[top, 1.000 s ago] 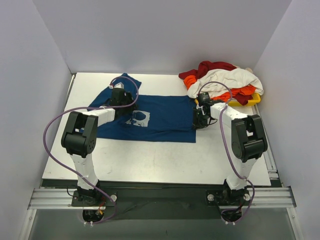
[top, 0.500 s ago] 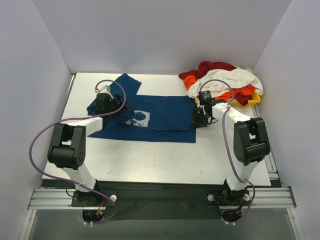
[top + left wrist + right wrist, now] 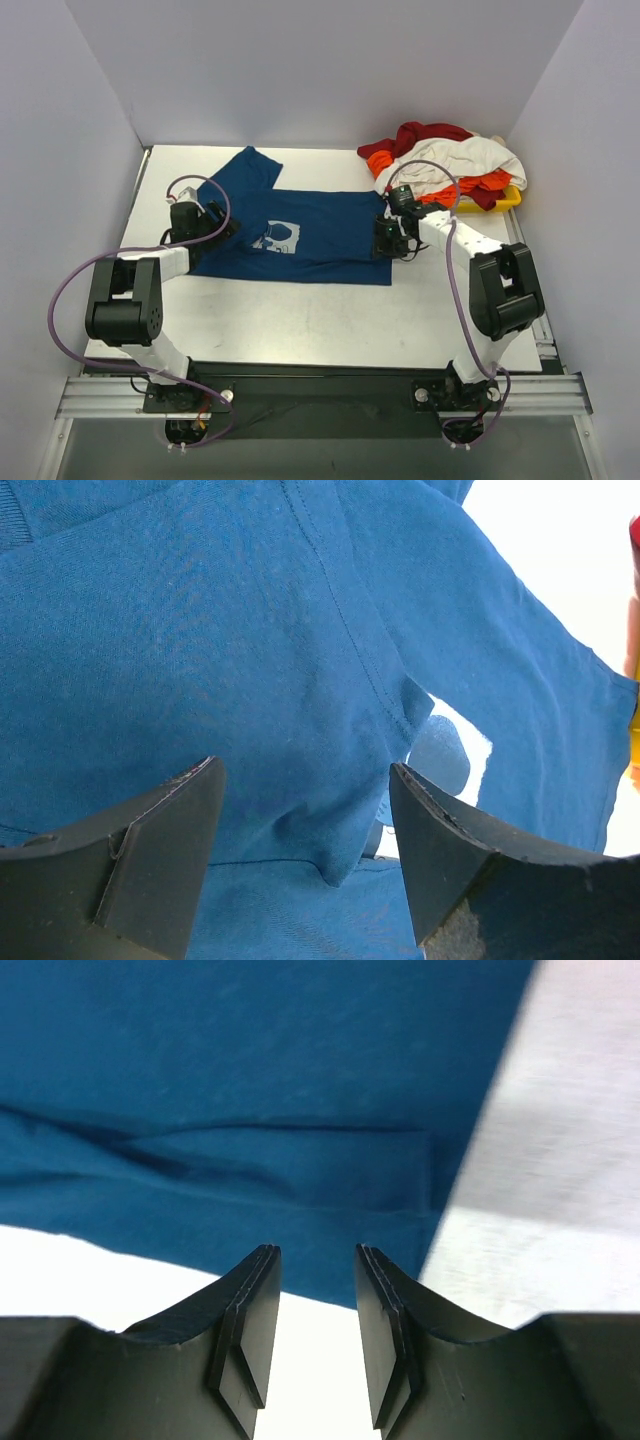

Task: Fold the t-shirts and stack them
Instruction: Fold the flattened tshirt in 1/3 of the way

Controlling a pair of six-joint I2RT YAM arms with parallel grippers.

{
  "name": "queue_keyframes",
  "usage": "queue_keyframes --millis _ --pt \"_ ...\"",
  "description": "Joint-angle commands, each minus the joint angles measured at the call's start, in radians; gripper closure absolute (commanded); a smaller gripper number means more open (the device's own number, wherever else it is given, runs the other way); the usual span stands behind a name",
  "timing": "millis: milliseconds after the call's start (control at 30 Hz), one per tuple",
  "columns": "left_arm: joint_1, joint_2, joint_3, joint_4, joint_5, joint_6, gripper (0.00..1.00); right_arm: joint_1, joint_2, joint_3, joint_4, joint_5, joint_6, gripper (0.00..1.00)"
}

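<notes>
The dark blue t-shirt [image 3: 320, 235] with a pale print [image 3: 277, 237] lies spread flat on the white table, one sleeve [image 3: 250, 165] pointing to the back. My left gripper [image 3: 200, 222] is open at the shirt's left edge; in the left wrist view [image 3: 305, 850] blue cloth [image 3: 250, 660] fills the space between and beyond the wide-apart jaws. My right gripper [image 3: 385, 240] is open at the shirt's right edge; in the right wrist view [image 3: 318, 1300] only bare table shows between its fingers, with the blue hem [image 3: 300, 1170] just ahead.
A heap of dark red, white and orange shirts [image 3: 445, 160] lies on a yellow tray [image 3: 503, 203] at the back right. Grey walls close in the table on the left, back and right.
My left gripper has moved left and nearer, from the shirt's collar area to its left edge. My right gripper has shifted slightly left.
</notes>
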Motion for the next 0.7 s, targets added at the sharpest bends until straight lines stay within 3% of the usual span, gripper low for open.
queue_keyframes --millis 0,667 --pt "0.005 -0.039 -0.008 0.067 0.005 0.020 0.22 0.024 -0.007 0.004 -0.019 -0.041 0.003 0.64" --pt "0.046 -0.004 -0.017 0.092 0.026 -0.004 0.22 0.087 0.128 0.094 -0.017 -0.078 -0.004 0.63"
